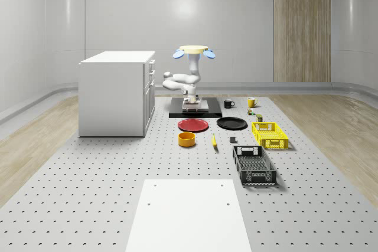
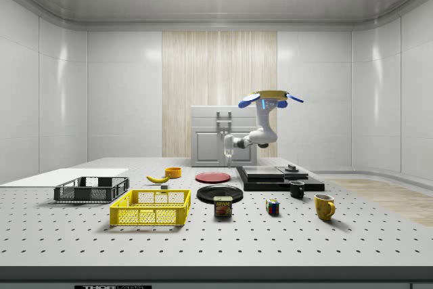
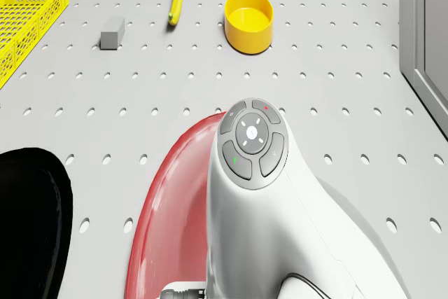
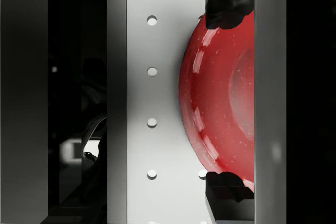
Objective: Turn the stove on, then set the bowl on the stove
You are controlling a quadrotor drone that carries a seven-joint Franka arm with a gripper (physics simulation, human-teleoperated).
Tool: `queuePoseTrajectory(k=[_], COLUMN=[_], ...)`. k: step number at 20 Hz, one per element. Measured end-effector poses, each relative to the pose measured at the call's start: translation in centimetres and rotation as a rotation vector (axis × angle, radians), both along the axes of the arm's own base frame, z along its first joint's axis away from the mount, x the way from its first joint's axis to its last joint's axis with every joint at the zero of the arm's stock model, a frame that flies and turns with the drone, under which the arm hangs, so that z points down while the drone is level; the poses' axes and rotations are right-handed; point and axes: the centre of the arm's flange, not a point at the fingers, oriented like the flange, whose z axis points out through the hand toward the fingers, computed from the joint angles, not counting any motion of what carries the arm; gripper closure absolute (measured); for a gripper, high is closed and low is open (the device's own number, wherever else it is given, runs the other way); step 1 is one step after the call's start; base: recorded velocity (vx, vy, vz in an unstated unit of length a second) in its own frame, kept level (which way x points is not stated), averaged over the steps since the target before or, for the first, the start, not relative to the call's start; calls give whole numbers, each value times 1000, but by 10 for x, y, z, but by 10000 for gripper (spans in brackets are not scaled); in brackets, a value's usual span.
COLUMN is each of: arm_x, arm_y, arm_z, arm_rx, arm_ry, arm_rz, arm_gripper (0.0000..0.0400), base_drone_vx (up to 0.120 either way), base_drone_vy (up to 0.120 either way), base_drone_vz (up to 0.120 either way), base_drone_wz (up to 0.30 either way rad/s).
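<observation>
drone hovers over the far middle of the table, above the stove, arm folded down under it. gripper hangs just past the stove's near edge, looking down at the red plate's rim; fingers are spread apart with nothing between them, so it's open and empty. bowl is yellow, sits upright on the table in front of the red plate, on the near side, well apart from the stove, opening up. banana lies near it on the whole-scene view's right, not touching. bowl looks like a rigid, short, straight-walled cup, probably light, smooth glossy wall so likely a bit slippery; not obviously fragile. it's round, so no real long axis in plan, its axis is vertical, no handle, any approach angle works the same. best hold, judging by shape: pinch one wall from above, one finger inside and one outside the rim, since the full width looks too wide for the jaws. keep it level when lifting. stove is a flat black slab, knob on the side view's right end; can't tell if it's on. bowl not yet on the stove, so both steps look open.
</observation>
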Motion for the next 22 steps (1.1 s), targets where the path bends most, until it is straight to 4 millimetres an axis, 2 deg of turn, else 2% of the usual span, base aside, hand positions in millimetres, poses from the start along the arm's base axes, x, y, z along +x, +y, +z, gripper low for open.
queuePoseTrajectory(k=[22], arm_x=[0], arm_y=[0], arm_z=[0], arm_rx=[0], arm_ry=[0], arm_rz=[0], arm_gripper=[0], base_drone_vx=[120], base_drone_vy=[0], base_drone_vz=[0], base_drone_wz=[0])
